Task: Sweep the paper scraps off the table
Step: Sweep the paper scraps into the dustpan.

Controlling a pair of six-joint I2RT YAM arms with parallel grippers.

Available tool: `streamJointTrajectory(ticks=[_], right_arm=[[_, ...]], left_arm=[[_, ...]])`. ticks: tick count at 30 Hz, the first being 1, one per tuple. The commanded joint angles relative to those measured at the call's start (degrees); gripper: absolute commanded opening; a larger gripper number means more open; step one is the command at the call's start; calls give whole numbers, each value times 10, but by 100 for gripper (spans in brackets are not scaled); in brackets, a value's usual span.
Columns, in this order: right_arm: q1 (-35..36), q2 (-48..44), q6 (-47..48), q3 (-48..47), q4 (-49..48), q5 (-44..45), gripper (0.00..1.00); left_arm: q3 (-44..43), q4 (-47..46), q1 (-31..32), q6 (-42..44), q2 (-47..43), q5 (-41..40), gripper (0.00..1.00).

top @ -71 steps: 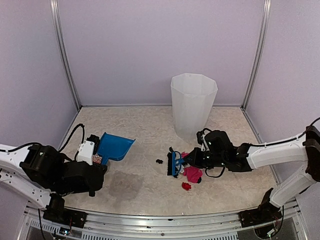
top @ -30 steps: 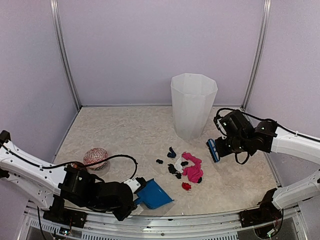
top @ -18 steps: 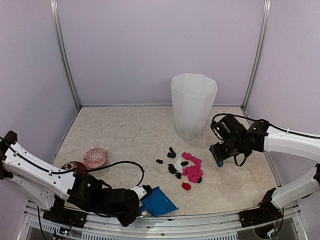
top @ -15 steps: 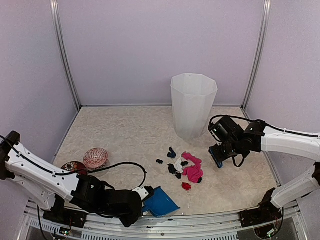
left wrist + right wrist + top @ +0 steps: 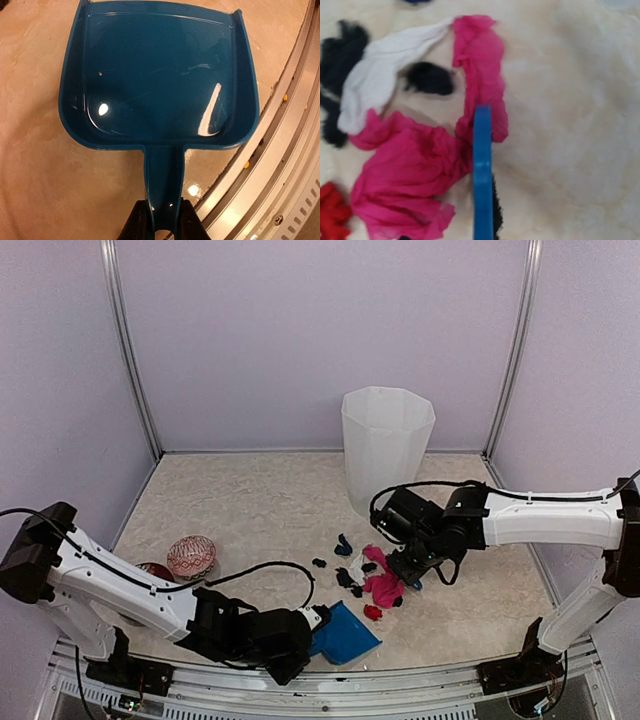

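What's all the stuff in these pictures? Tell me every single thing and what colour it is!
paper scraps: a small heap, too bunched to count; pink, white, black, red, one dark blue; middle of the table, in front of the bin
bin: one, white, back of the table
dustpan: one, blue, near the front edge, nearly empty
brush: one, blue, against the big pink scrap
round patterned thing: one, pink and white, left side
dark round thing: one, reddish, beside it, partly hidden
table: one, beige, marbled
left gripper: one, black, shut on the dustpan's handle
right gripper: one, black, holding the brush
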State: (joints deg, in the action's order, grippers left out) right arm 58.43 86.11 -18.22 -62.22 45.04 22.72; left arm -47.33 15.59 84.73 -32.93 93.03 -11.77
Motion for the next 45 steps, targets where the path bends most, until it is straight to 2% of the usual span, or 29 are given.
streamJointTrajectory(ticks=[1, 11, 17, 19, 24, 27, 32, 37, 45], right_arm=[[30, 20, -3, -38, 36, -36, 0], [84, 6, -17, -79, 47, -142, 0], [90, -20, -21, -96, 50, -185, 0], [90, -34, -25, -104, 56, -162, 0], [87, -43, -40, -132, 99, -23, 0], [75, -35, -27, -138, 98, 27, 0], [39, -11, 20, -132, 47, 63, 0], [-3, 16, 92, -112, -46, 67, 0], [-48, 85, 250, -110, -195, 28, 0]], left_arm=[[-14, -28, -35, 5, 37, 33, 0], [-27, -30, -61, -5, 65, 48, 0], [-18, -34, -72, -11, 57, 45, 0], [-12, -34, -73, -15, 52, 41, 0], [11, -26, -72, -27, 26, 40, 0], [20, -3, -67, -40, 2, 34, 0], [35, 30, -58, -74, -48, 22, 0], [48, 50, -59, -98, -78, 17, 0], [60, 62, -80, -108, -87, 17, 0]])
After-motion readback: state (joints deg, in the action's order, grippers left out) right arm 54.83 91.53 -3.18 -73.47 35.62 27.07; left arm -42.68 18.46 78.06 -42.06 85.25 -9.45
